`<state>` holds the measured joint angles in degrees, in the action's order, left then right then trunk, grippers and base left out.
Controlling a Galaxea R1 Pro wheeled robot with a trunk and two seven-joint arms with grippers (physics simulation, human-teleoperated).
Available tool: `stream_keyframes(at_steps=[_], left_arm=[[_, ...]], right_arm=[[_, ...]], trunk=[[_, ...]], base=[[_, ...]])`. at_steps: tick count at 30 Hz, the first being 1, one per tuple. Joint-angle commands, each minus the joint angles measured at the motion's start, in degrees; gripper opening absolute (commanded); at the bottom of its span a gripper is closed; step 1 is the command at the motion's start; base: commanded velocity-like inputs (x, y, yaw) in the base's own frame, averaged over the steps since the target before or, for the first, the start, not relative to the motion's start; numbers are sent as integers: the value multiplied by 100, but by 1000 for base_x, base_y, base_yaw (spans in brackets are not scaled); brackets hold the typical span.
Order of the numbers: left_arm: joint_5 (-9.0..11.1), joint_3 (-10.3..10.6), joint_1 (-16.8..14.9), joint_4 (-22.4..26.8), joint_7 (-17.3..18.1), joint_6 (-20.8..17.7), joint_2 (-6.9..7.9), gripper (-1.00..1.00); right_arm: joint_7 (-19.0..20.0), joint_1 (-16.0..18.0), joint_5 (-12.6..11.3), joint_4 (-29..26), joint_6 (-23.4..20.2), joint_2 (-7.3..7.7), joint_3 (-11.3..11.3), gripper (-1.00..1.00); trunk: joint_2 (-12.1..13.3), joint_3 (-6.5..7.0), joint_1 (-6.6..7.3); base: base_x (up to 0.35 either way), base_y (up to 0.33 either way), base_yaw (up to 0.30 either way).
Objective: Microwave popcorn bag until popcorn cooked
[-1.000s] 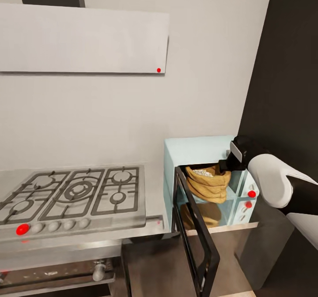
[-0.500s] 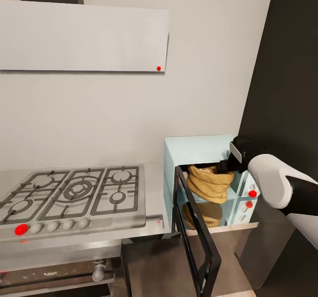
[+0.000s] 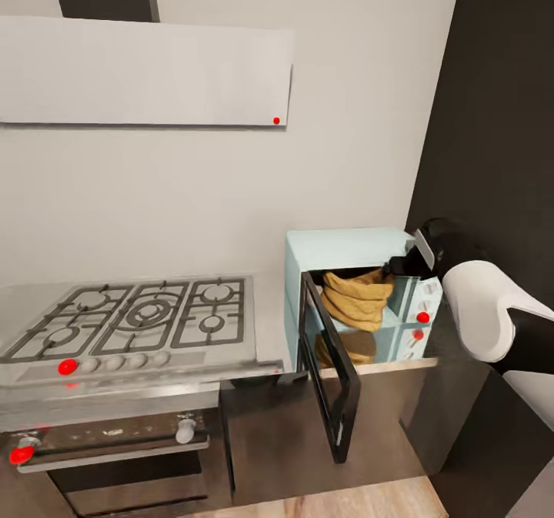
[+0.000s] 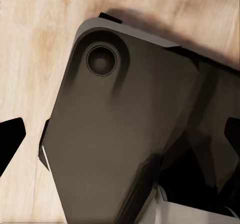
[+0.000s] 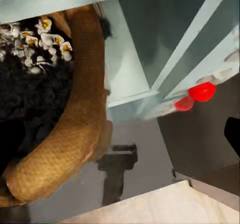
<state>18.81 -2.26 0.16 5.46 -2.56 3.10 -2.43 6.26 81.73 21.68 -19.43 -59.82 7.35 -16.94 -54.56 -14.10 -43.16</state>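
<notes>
Though bag-hidden overhead — popcorn point(image 5: 37, 42) wrist-side

The popcorn bag point(image 3: 358, 299) looked like coarse, matt woven paper; the microwave point(image 3: 346, 250) was smooth and glossy; the countertop point(image 3: 265, 314) was brushed, reflective steel.

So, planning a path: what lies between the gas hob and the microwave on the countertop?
In the head view, a bare strip of countertop separates the gas hob from the microwave.
</notes>
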Motion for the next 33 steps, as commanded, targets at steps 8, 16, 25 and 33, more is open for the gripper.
stream_keyframes(at_steps=[8, 16, 25, 33], left_arm=[[9, -20, 2, 8, -15, 7, -3, 100], [-16, 5, 2, -1, -8, 7, -3, 100], [-9, -3, 2, 0, -8, 7, -2, 100], [3, 4, 2, 32, -8, 7, 1, 100]], right_arm=[[431, -211, 13, -293, -18, 429, -93, 100], [1721, -1613, 57, -280, 964, 343, -62, 100], [3107, -1897, -7, -229, 3186, 305, -80, 100], [3000, -1932, -743, 594, 5452, 29, -130, 100]], trunk=[[-4, -7, 3], [-4, -7, 3], [-4, -7, 3], [-4, -7, 3]], base=[[-343, -18, 0], [-101, -30, 0], [-1, 0, 0], [28, 0, 0]])
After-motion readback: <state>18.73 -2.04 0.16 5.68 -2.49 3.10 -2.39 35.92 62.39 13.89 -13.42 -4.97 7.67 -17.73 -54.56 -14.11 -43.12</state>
